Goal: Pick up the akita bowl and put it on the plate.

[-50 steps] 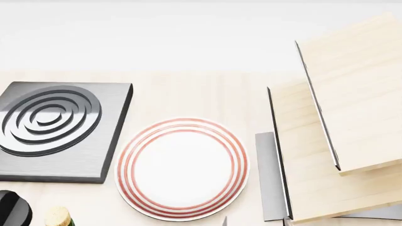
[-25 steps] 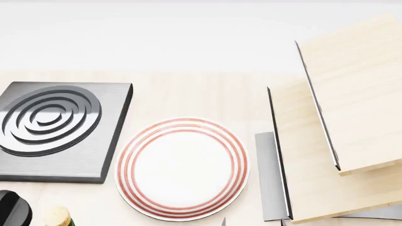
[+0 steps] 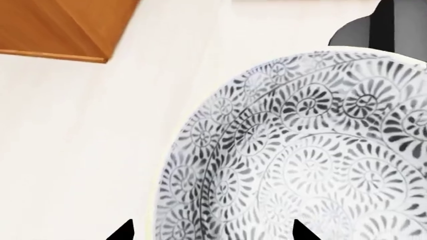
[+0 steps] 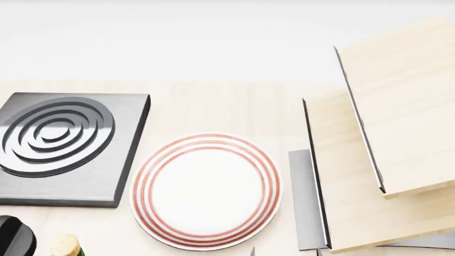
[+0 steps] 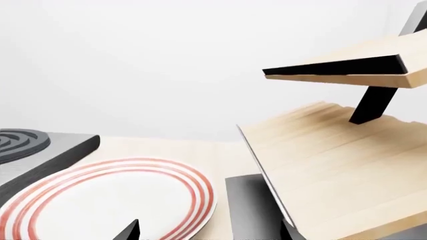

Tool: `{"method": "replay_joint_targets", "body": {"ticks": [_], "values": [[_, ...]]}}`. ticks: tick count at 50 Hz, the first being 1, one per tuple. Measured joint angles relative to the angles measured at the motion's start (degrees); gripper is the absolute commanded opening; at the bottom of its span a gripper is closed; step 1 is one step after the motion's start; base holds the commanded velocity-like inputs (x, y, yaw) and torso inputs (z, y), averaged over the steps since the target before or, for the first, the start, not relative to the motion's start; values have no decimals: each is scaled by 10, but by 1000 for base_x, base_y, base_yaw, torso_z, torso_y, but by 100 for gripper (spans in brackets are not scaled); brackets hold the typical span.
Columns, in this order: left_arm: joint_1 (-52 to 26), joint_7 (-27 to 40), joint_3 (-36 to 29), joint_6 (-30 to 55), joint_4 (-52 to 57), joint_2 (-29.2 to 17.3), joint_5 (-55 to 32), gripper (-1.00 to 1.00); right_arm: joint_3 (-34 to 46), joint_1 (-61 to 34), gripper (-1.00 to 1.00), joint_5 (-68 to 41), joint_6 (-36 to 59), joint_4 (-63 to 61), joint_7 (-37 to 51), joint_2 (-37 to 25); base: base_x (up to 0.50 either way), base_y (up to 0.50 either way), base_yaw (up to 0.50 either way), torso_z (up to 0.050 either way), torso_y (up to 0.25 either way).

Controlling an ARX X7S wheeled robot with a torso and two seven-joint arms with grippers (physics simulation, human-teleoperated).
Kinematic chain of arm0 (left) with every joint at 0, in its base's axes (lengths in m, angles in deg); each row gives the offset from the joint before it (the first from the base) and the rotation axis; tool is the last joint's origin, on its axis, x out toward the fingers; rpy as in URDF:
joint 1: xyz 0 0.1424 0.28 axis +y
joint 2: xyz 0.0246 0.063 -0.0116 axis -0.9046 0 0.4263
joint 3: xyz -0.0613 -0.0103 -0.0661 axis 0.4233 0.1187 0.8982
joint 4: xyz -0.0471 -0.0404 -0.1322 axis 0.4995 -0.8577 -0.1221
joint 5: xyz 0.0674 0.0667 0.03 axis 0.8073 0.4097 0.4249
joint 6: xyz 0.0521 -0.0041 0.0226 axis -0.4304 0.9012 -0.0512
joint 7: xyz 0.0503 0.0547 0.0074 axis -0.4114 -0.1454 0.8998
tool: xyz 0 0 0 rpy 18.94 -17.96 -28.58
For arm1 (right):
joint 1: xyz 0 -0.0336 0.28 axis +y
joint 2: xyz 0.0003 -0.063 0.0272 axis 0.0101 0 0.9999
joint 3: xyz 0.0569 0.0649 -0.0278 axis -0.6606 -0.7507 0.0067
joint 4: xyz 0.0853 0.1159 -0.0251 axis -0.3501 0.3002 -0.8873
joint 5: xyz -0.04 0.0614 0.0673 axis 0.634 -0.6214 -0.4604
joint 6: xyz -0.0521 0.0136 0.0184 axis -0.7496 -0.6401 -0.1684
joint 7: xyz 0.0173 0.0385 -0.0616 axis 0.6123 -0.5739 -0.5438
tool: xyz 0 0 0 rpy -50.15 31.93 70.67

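1. Left gripper [image 3: 210, 231]: only two dark fingertip points show at the edge of the left wrist view. They stand apart, with nothing held between them. One tip shows over the inside of the bowl [image 3: 313, 160] in that view, the other just outside it; contact cannot be confirmed.
2. The bowl fills most of the left wrist view, pattern inside and out, resting on a pale surface. It lies directly ahead of the left gripper and offset toward one fingertip, so the jaws straddle its rim rather than its centre. It is round, so no long axis governs the grasp.
3. Right gripper [image 5: 210, 231]: two tips again, spread apart and empty. It looks over the plate [image 5: 100, 200], which sits just ahead of it.
4. Plate [image 4: 206, 191] in the head view: bare, beside the burner [image 4: 64, 146] and near the wooden shelf [image 4: 387, 138] (the right gripper's tips just show at the bottom edge; the bowl does not appear in this view).
5. Judgement: the left arm is the nearer to the bowl and should take its rim; the bowl is not yet lifted, and the plate awaits it. How far bowl and plate lie apart cannot be told.
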Motion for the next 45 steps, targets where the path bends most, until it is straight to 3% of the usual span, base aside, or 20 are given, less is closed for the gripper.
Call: {"method": "replay_joint_targets", "body": {"ticks": [24,25,45], "values": [[-39,-14,-78,-19,-52,4,41,100,7,-5,100,-2,-4,12,4,-1,0,0,0,0,0],[-43,-14,-83,-20,-54,4,42,-100,7,-5,100,-2,-4,13,4,-1,0,0,0,0,0],[-82,2,-140,-59,-68,-17,53,-100,12,-9,100,-5,-8,23,7,-2,11,0,-11,-6,0]]}}
